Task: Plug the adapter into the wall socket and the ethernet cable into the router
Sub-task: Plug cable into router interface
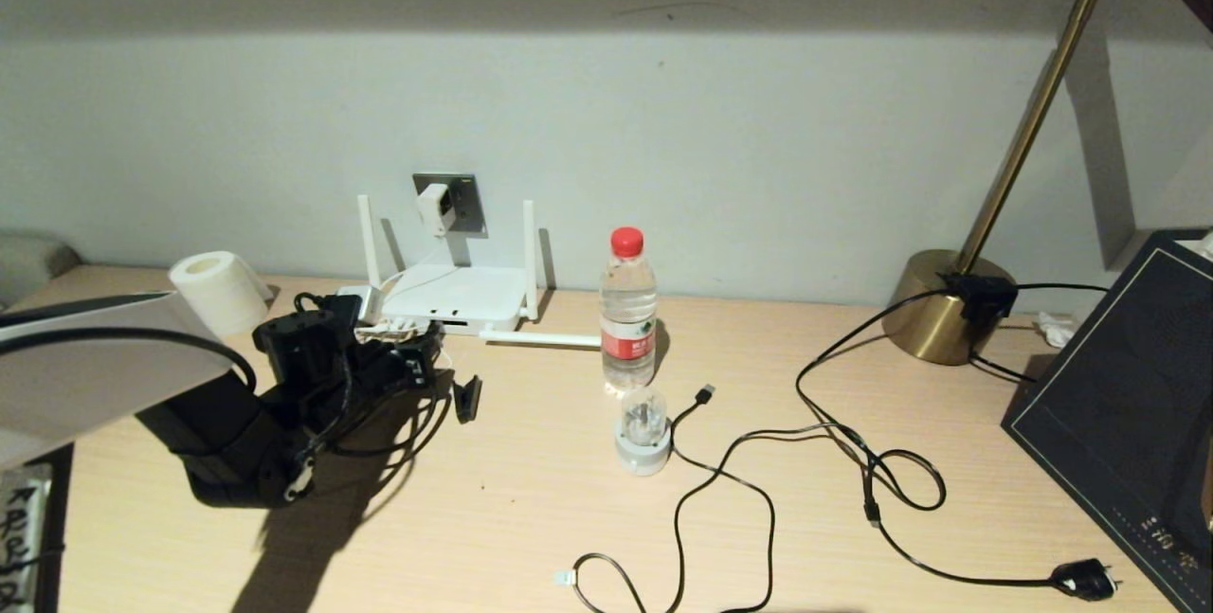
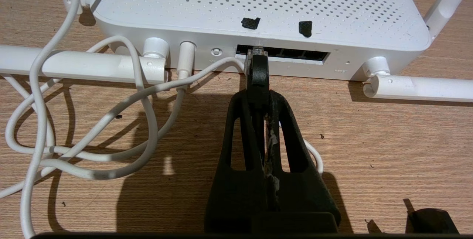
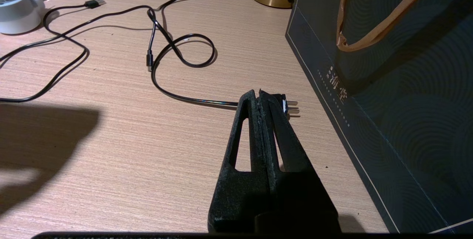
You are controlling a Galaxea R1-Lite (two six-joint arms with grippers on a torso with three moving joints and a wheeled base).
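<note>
At the router [image 2: 258, 6] ports, your left gripper [image 2: 258, 69] grips the ethernet cable [image 2: 257, 71], plug at port; right gripper [image 3: 260, 96] clenched, empty, above worktop [image 3: 111, 139].

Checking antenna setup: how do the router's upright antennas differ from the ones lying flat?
The upright thin white stick antennas stand vertical at the flat white router's wall side; the flat-lying thin white stick antennas rest level on the desk along its port edge. Both kinds look alike.

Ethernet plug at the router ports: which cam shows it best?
Left wrist view: the ethernet cable plug sits at the router port row, pinched in the left pincer. Head view only shows the arm blocking that spot. Right wrist view doesn't show it.
</note>
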